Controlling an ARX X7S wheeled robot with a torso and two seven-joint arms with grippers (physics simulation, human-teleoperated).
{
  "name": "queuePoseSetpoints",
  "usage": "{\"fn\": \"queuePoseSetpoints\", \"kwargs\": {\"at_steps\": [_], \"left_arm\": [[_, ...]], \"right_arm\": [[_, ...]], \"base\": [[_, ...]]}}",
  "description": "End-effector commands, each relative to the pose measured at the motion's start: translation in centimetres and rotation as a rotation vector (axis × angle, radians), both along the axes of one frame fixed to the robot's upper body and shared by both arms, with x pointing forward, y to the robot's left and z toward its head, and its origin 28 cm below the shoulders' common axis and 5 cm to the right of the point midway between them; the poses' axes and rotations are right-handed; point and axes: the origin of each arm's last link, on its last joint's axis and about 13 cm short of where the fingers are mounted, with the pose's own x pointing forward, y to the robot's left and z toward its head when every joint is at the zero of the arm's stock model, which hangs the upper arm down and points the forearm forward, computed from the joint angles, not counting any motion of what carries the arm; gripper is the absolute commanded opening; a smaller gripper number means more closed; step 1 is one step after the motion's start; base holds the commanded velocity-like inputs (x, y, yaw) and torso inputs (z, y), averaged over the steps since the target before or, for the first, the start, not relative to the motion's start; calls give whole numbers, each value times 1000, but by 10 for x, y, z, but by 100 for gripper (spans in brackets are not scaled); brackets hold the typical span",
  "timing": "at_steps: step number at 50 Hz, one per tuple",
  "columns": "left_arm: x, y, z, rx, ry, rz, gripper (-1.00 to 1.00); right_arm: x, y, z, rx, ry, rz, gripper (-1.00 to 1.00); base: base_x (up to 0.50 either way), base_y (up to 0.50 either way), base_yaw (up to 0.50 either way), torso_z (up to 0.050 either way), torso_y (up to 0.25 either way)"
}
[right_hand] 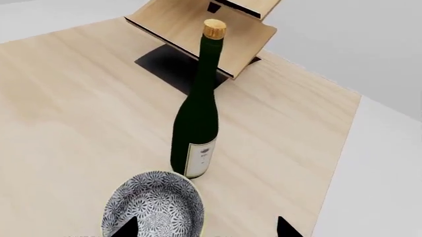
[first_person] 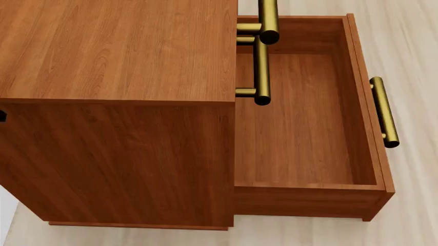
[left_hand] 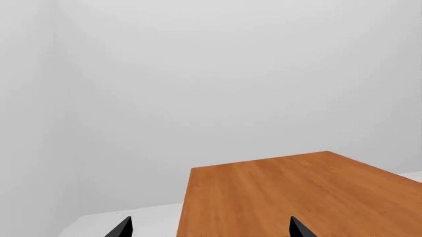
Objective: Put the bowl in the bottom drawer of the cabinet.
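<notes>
The bowl [right_hand: 153, 206], bottom centre of the right wrist view beside a wine bottle [right_hand: 196, 106], looks rigid, glazed-slick, breakable; take its rim. Bottom drawer [first_person: 308, 113] stands open. Both grippers [right_hand: 205, 228] [left_hand: 209, 228] spread, empty.

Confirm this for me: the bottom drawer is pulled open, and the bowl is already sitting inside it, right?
Not quite. The bottom drawer is pulled open, but the head view shows it empty. The bowl sits on the table beside the bottle, per the right wrist view.
</notes>
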Motion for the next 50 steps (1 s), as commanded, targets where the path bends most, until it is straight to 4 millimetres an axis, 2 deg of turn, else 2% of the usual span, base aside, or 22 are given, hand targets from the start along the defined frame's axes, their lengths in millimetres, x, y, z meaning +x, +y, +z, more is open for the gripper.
{"fn": "queuePoseSetpoints", "kwargs": {"at_steps": [1, 17, 35, 50], "left_arm": [[1, -2, 0, 2, 2, -4, 100], [2, -3, 1, 10, 4, -4, 100], [3, -7, 3, 26, 8, -8, 100], [5, -7, 4, 30, 8, -10, 100]], "right_arm": [[14, -10, -7, 43, 29, -9, 100], [27, -22, -15, 85, 60, -11, 100], [38, -34, -10, 171, 100, -26, 100], [46, -40, -15, 214, 128, -50, 100]], "base": [[0, 0, 0, 0, 0], [0, 0, 0, 0, 0], [0, 0, 0, 0, 0], [0, 0, 0, 0, 0]]}}
